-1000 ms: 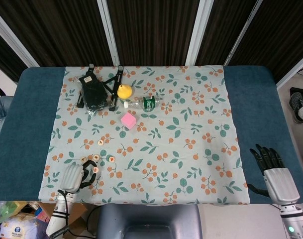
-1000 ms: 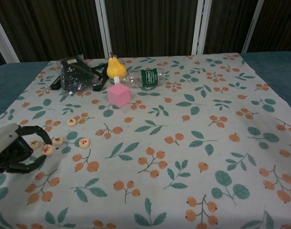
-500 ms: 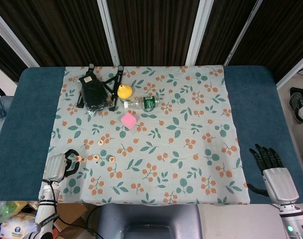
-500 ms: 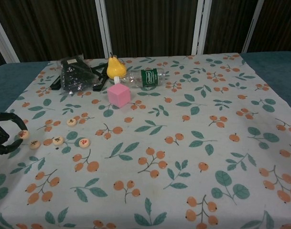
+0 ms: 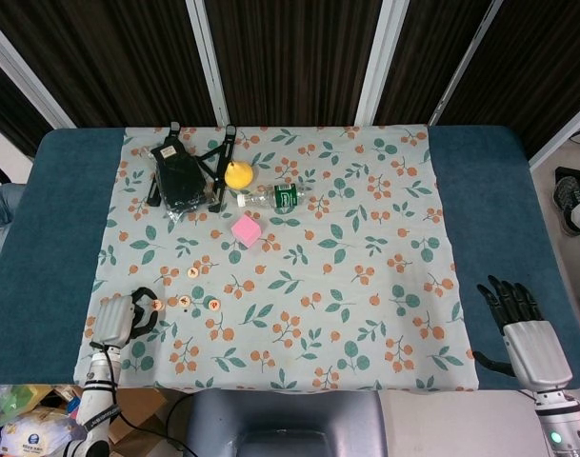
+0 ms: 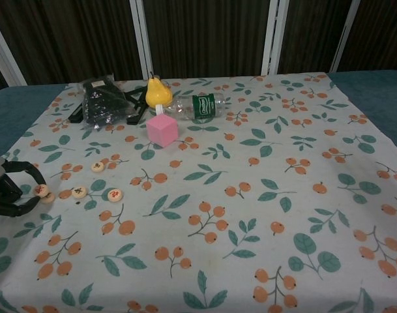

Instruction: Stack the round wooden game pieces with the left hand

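Since half a second ago, the left hand [image 6: 9,189] has edged back in from the tabletop's [image 5: 70,238] 9 o'clock edge, its dark fingers [image 6: 30,171] now curled round a round wooden game piece [image 6: 41,190], apparently pinching it just above the leaf-and-berry patterned cloth [image 6: 250,195]. Four more round wooden pieces lie loose: one partly under the held disc, one [image 6: 79,192] just beside it at 3 o'clock, another [image 6: 115,195] further that way, a fourth [image 6: 98,166] toward 1 o'clock. None is stacked yet. Judging by this, the carrying step is in hand; next the hand needs to centre its disc over the nearest piece and lower it flat. At 5 o'clock, the right hand [image 5: 518,328] rests with fingers spread, holding nothing.
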`<state>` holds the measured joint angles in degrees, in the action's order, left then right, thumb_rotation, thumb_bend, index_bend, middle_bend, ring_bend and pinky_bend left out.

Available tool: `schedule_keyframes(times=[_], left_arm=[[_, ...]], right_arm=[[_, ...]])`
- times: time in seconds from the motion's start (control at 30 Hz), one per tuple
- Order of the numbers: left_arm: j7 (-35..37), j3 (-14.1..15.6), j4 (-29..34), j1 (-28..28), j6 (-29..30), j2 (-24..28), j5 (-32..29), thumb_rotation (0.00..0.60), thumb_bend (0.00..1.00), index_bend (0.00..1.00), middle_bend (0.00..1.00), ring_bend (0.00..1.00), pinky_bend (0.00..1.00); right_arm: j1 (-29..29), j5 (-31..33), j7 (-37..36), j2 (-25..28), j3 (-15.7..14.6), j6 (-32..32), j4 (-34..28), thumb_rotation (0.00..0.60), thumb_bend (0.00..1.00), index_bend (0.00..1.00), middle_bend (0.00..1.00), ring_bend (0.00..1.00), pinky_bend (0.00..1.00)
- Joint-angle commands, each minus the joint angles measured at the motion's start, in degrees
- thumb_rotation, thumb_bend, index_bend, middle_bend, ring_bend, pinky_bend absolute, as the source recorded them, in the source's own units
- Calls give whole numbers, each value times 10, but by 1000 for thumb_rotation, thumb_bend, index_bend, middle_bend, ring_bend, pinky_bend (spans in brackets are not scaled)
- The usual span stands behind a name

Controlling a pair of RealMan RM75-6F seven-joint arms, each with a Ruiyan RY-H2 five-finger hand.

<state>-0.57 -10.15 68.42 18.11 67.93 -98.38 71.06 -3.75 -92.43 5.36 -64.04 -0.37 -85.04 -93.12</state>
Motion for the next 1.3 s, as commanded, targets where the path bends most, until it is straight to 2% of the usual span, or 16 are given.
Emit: schedule_keyframes(times=[0.03,0.9,1.3], left_arm=[[-1,-1,-4,2,-3,-3,-3,600,416,460,1000,1000,1000],[-8,-1,-12,9,-13,-7,-17,600,414,407,1000,1000,1000],[-4,9,24,5,10,7,6,600,414,396,1000,1000,1000]], right_arm=[[0,0,0,0,0,0,0,600,204,0,0,0,0],[-1,2,1,0,1,1,0,600,204,0,0,0,0],[1,0,-1,1,0,-1,-1,600,205,0,0,0,0]])
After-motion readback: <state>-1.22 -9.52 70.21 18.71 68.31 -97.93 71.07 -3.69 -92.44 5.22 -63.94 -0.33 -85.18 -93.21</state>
